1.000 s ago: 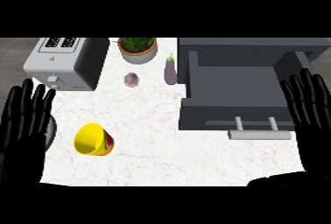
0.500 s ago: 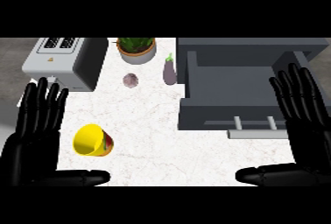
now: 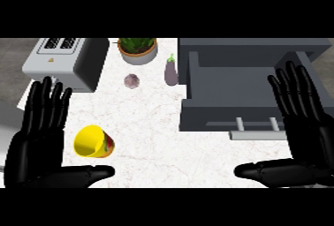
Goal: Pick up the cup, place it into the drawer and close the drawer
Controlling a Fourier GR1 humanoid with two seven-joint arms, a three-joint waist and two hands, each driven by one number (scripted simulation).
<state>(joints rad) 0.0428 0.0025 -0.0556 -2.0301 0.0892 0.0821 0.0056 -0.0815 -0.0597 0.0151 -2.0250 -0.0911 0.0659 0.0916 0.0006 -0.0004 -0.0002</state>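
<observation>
- The drawer (image 3: 243,93) stands pulled open on the table (image 3: 160,141), its handle (image 3: 258,134) on the near front, just as it did a second ago.
- The yellow cup (image 3: 90,141) lies on the table well left of the drawer. It has not moved, and no hand touches it.
- The left hand (image 3: 36,148) is far left of the drawer, just beside the cup. Its fingers are straight and spread and its thumb reaches out in front of the cup's near side. A second ago it sat at the edge of view, and it has since slid in towards the cup.
- The right hand (image 3: 306,143) is flat and spread over the drawer's right side and handle end, holding nothing. It too has come in from the edge, and its thumb still shows.
- Left of the drawer's far end lie an eggplant (image 3: 171,73), a small bulb (image 3: 132,81), a plant (image 3: 137,47) and a toaster (image 3: 60,62), all unchanged.
</observation>
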